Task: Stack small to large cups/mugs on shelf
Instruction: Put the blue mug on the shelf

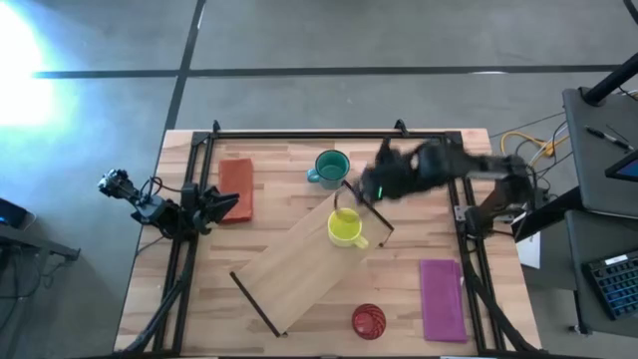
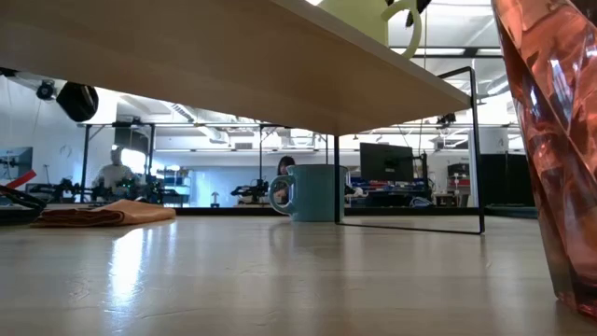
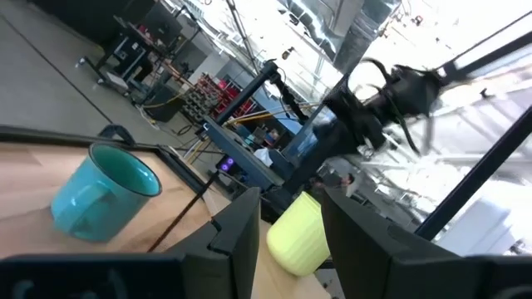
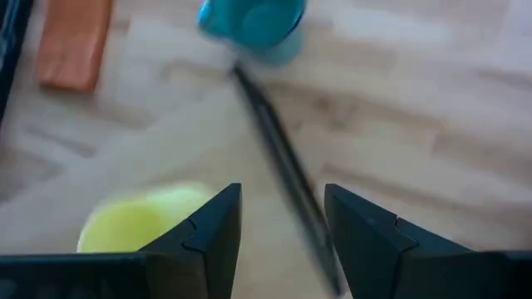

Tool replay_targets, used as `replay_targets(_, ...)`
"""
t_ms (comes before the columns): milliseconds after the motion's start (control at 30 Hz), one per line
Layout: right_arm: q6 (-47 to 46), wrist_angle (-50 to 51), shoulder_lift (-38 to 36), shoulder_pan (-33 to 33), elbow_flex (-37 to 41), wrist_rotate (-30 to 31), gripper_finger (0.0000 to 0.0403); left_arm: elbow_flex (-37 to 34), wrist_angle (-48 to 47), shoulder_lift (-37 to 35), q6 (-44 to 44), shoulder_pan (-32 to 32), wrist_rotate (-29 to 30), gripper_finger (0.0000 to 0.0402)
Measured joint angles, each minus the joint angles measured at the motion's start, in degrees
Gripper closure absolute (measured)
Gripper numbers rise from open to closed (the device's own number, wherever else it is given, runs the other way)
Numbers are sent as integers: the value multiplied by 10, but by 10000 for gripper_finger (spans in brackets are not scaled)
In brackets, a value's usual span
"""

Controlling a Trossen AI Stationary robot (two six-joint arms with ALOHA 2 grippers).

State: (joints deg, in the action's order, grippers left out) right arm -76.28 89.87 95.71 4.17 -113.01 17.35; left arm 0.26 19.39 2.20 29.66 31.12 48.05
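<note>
The light-wood shelf [image 1: 299,264] stands slantwise on its black end bars in the middle of the table. The yellow mug [image 1: 345,227] stands upright on the shelf's far right end. It also shows in the right wrist view [image 4: 141,220] and the left wrist view [image 3: 299,237]. The teal mug [image 1: 329,168] stands on the table just beyond the shelf. The red ribbed cup [image 1: 368,320] stands on the table near the front edge. My right gripper [image 1: 373,189] is open and empty, above the shelf's far end bar [image 4: 283,174] beside the yellow mug. My left gripper [image 1: 231,204] is open and empty at the table's left.
A folded orange cloth [image 1: 237,187] lies at the far left, beside my left gripper. A purple cloth [image 1: 442,299] lies at the near right. A black frame [image 1: 299,132] runs along the table's far edge and sides.
</note>
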Motion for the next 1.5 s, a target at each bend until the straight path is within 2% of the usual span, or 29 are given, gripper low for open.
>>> replay_targets(133, 114, 0, -6, -125, 15, -62, 236, 0, -11, 1, 16, 0, 0, 285)
replay_targets(267, 199, -49, 11, -223, 59, -126, 236, 0, -11, 2, 15, 0, 4, 285)
replay_targets(467, 255, -167, 49, -291, 131, -185, 236, 0, -11, 4, 15, 0, 4, 285)
replay_targets(600, 264, -215, 81, -310, 172, -219, 236, 0, -11, 4, 15, 0, 5, 285)
replay_targets(900, 259, -345, 130, -306, 198, -233, 236, 0, -11, 7, 15, 0, 8, 285)
replay_targets(1300, 260, -368, 195, -306, 207, -232, 238, 0, -10, 11, 15, 0, 18, 285)
replay_targets(1400, 270, -371, 198, -307, 207, -229, 256, 0, -10, 11, 15, 0, 19, 285)
replay_targets(1500, 287, -377, 194, -313, 207, -223, 297, 0, -11, 11, 15, 0, 21, 285)
